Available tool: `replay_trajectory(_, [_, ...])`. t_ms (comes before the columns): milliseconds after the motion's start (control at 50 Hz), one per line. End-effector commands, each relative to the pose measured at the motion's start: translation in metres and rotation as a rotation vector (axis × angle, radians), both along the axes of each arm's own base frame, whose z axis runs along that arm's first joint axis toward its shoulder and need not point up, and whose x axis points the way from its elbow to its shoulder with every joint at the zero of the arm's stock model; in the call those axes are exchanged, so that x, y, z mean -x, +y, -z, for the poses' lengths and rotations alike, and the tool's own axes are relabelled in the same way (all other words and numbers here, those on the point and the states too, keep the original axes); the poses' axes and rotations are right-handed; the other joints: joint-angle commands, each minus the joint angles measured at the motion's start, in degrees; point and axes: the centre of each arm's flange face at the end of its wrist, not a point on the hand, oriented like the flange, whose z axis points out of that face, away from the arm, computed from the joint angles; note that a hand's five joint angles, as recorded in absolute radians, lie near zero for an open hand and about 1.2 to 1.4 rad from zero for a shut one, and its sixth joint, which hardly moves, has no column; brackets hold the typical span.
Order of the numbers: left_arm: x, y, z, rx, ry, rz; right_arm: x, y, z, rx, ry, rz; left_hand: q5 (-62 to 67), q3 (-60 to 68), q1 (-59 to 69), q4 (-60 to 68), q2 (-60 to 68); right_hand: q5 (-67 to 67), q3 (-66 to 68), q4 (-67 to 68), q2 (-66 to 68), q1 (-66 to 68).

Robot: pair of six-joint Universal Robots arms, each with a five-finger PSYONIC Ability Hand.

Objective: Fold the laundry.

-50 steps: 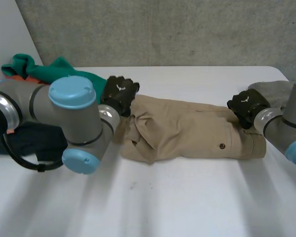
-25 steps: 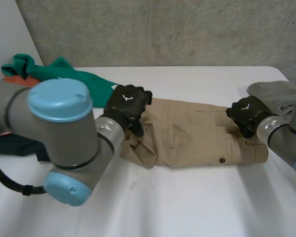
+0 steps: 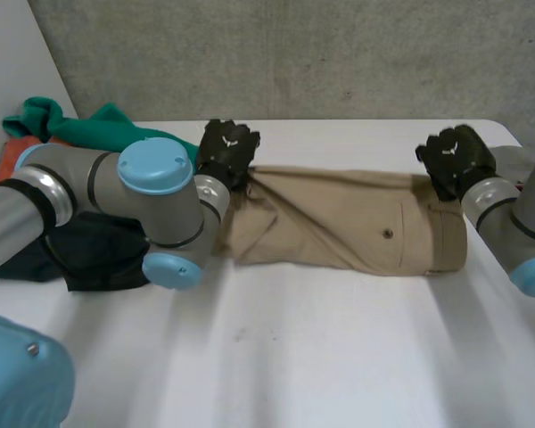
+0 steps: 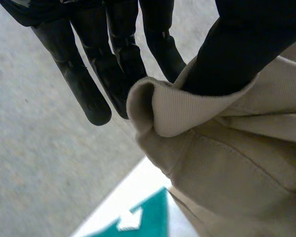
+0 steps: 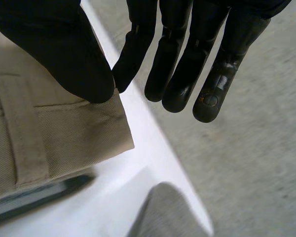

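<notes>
Tan trousers [image 3: 339,227] lie folded in a long band across the middle of the white table [image 3: 294,357]. My left hand [image 3: 227,152] is at the band's far left corner. In the left wrist view a rolled edge of the tan cloth [image 4: 227,163] is pinched between the thumb and the straight fingers of my left hand [image 4: 89,74]. My right hand [image 3: 455,160] is at the far right corner. There the thumb of my right hand [image 5: 64,49] presses the trousers' corner [image 5: 64,133] against a finger.
A green garment [image 3: 116,125] and an orange one [image 3: 18,147] are heaped at the back left, with a dark cloth [image 3: 89,263] under my left arm. A grey cloth [image 3: 517,160] lies at the right edge, close behind my right hand.
Both hands have moved towards the table's far side with the trousers' edge, and the cloth now lies straighter and smoother. The left hand has closed on the left corner.
</notes>
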Motion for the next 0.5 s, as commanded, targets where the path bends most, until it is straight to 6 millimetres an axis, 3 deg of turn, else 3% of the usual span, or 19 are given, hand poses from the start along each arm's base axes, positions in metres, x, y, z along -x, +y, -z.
replay_trajectory(20, [0.019,-0.037,0.017,0.132,0.042,0.104,-0.011,-0.047,0.020,0.174,-0.069,-0.004,14.40,11.94,13.91,11.29,11.51,12.85,12.11,11.92,12.62,23.90])
replay_trajectory(120, [0.030,-0.051,0.039,0.174,0.055,0.158,-0.018,-0.070,0.043,0.210,-0.073,-0.016,14.40,11.94,13.91,11.29,11.51,12.85,12.11,11.92,12.62,23.90])
replay_trajectory(160, [0.030,-0.053,0.044,0.178,0.056,0.160,-0.020,-0.080,0.055,0.212,-0.072,-0.014,-1.29,-3.75,-1.79,-4.40,-4.18,11.24,10.50,10.31,11.02,22.30])
replay_trajectory(180, [0.030,-0.054,0.047,0.178,0.056,0.160,-0.020,-0.083,0.058,0.211,-0.072,-0.008,-15.87,-18.34,-16.37,-18.98,-18.77,-6.76,-7.50,-7.69,-6.98,4.30])
replay_trajectory(200, [0.030,-0.054,0.049,0.178,0.056,0.160,-0.020,-0.086,0.066,0.198,-0.069,0.003,-55.60,-58.06,-56.09,-58.71,-58.49,-55.56,-56.31,-56.49,-55.79,-44.51])
replay_trajectory(260, [0.028,-0.052,0.049,0.172,0.052,0.154,-0.017,-0.088,0.068,0.185,-0.067,0.041,-55.60,-58.06,-56.09,-58.71,-58.49,-57.15,-57.89,-58.08,-57.38,-46.10])
replay_trajectory(300, [0.026,-0.047,0.032,0.181,0.057,0.155,-0.013,-0.085,0.044,0.199,-0.081,0.083,-55.60,-58.06,-56.09,-58.71,-58.49,-57.15,-57.89,-58.08,-57.38,-46.10])
replay_trajectory(320, [0.022,-0.040,0.015,0.191,0.062,0.156,-0.013,-0.083,0.038,0.202,-0.082,0.086,-55.60,-58.06,-56.09,-58.71,-58.49,-57.15,-57.89,-58.08,-57.38,-46.10])
replay_trajectory(380, [0.014,-0.029,-0.007,0.203,0.071,0.150,-0.010,-0.065,0.012,0.178,-0.082,0.076,-55.60,-58.06,-56.09,-58.71,-58.49,-57.15,-57.89,-58.08,-57.38,-46.10])
replay_trajectory(500, [0.004,0.004,-0.027,0.162,0.064,0.171,-0.003,-0.031,-0.006,0.048,-0.088,0.040,-53.54,-56.00,-54.03,-56.65,-56.43,-57.15,-57.89,-58.08,-57.38,-46.10])
